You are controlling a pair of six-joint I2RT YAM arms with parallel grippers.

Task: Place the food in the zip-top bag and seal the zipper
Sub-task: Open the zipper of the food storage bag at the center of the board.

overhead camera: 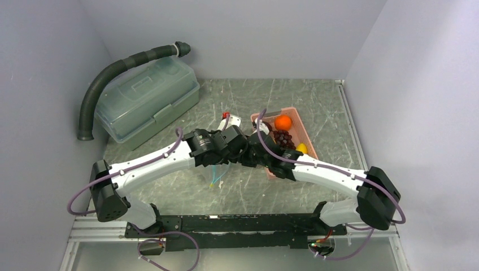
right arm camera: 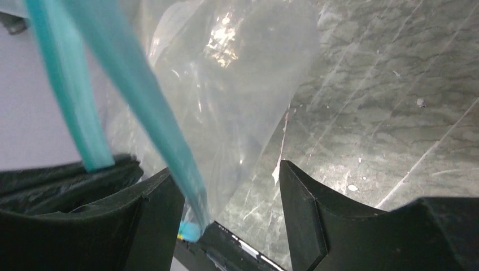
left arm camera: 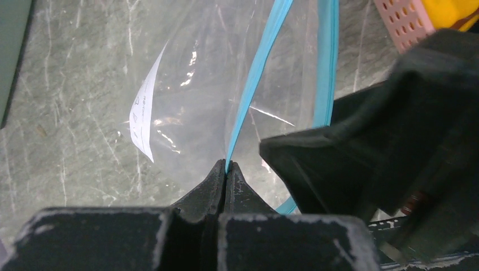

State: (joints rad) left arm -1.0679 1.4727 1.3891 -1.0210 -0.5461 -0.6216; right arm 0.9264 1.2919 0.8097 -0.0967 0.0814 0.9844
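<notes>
The clear zip-top bag (left arm camera: 192, 84) hangs above the table between both arms, its white label (left arm camera: 144, 113) facing the left wrist camera. My left gripper (left arm camera: 227, 165) is shut on the teal zipper (left arm camera: 254, 73) at the mouth edge. My right gripper (right arm camera: 226, 192) is open, with the zipper strip (right arm camera: 152, 118) running down beside its left finger (right arm camera: 161, 220) and the bag film between the jaws. In the top view both grippers (overhead camera: 237, 148) (overhead camera: 257, 158) meet just left of the pink basket. The food lies in that basket: an orange (overhead camera: 283, 122), grapes (overhead camera: 282, 137) and a yellow piece (overhead camera: 303, 148).
The pink perforated basket (overhead camera: 270, 117) stands right of centre, close behind the right forearm. A translucent green-grey lidded box (overhead camera: 147, 99) sits at the back left with a black corrugated hose (overhead camera: 113, 70) arching over it. A small white part of my left wrist shows behind the grippers.
</notes>
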